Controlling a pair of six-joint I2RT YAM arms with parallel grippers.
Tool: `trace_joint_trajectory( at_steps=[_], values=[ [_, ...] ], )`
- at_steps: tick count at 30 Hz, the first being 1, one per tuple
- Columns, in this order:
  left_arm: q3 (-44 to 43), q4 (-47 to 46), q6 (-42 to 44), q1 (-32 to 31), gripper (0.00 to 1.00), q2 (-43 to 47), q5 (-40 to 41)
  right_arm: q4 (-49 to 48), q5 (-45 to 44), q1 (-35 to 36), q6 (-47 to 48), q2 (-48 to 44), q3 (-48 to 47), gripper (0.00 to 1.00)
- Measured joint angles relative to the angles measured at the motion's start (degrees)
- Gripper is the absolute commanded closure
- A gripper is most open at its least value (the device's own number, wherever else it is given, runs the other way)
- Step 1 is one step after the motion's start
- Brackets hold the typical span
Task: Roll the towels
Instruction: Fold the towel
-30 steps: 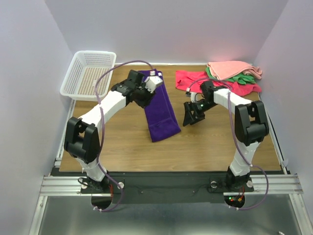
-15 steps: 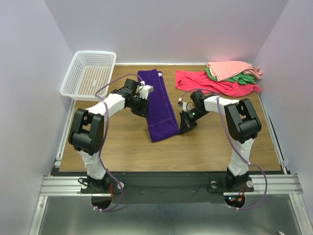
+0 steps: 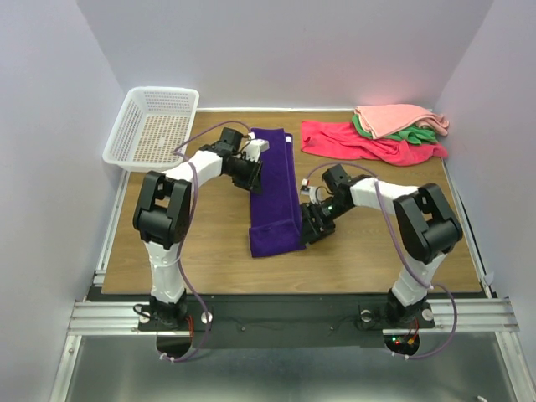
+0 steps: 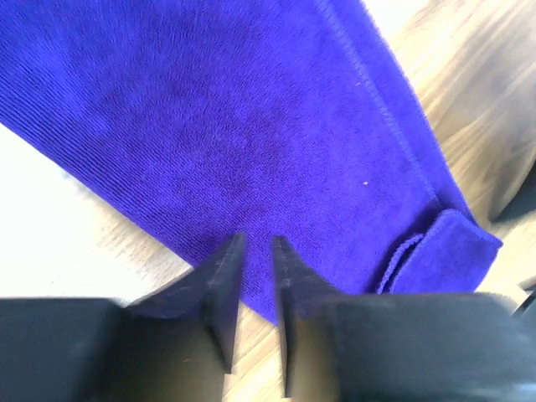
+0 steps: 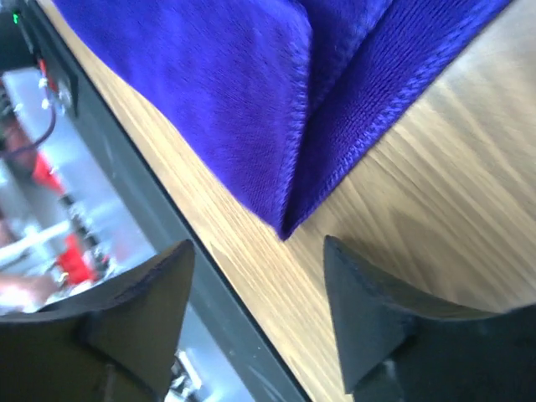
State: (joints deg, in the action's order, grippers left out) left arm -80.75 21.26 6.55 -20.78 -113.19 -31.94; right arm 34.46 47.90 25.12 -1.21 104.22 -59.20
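Observation:
A deep purple towel (image 3: 276,193) lies as a long strip on the wooden table, its near end toward the arms. My left gripper (image 3: 251,173) sits low at the strip's left edge, its jaws shut to a thin slit with nothing between them. In the left wrist view its tips (image 4: 257,243) rest at the edge of the towel (image 4: 251,126), and one corner is folded over. My right gripper (image 3: 310,228) is open at the near right corner. In the right wrist view (image 5: 258,243) the doubled corner of the towel (image 5: 251,84) lies just ahead of the spread fingers.
A red towel (image 3: 335,138) lies at the back right, with a salmon-pink towel (image 3: 389,117) and a green towel (image 3: 419,131) piled on it. A white mesh basket (image 3: 155,126) stands at the back left. The table's dark front rail (image 5: 126,209) is close to the right gripper.
The purple towel has swung from a slant to nearly straight, its near end closer to the arms. The left gripper moved to its left edge. The right gripper moved down-left to its near right corner.

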Motion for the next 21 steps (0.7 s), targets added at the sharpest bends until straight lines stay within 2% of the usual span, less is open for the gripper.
trace_joint_trajectory(
  at_steps=[4,9,13,21],
  values=[
    [0.22,3.06,3.56,1.22,0.58,4.07,-1.73,1.2,-4.28,-0.42,1.7,-6.1,-1.73,0.3],
    [5.07,4.17,6.6,2.56,0.58,17.44,-3.74,1.66,-9.18,-0.46,4.5,-9.46,-8.98,0.35],
    [7.08,5.42,7.96,3.28,0.58,25.05,-7.3,1.31,-11.26,-0.37,7.08,-4.98,-16.28,0.37],
    [9.22,6.82,8.17,5.6,0.58,24.92,-10.12,2.16,-13.68,1.33,10.82,6.56,-23.28,0.39]
  ],
)
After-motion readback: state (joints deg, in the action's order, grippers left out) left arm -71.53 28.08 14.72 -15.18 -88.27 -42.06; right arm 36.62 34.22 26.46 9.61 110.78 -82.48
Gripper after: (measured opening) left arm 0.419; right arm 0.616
